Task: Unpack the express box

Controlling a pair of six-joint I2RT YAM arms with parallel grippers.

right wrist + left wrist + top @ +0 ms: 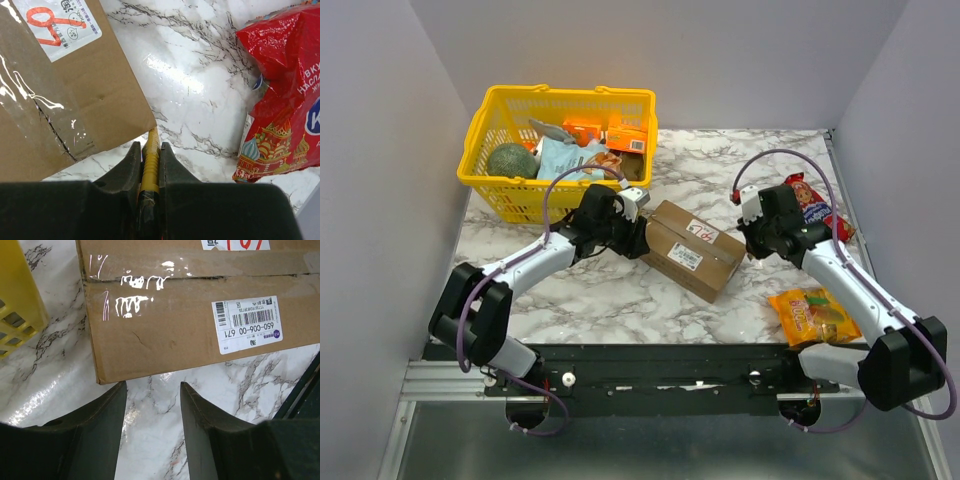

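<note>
On the express box (165, 335), we read a white printed label (250, 324) with barcodes and bold digits that look like 650-006-00 671. Its finer print is too small to read. A white sticker (59, 22) on the same box bears a red handwritten scribble resembling 60, over tiny unreadable characters. On the red snack bag (285, 100) we see white Cyrillic fragments, ВКУ and НАСЛА, cut off at the frame's edge, plus a large white K.

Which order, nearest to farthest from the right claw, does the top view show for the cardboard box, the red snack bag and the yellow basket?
1. Cardboard box: its right corner lies at the tip of the right claw.
2. Red snack bag: a little to the claw's right.
3. Yellow basket: far left, at the back.
</note>
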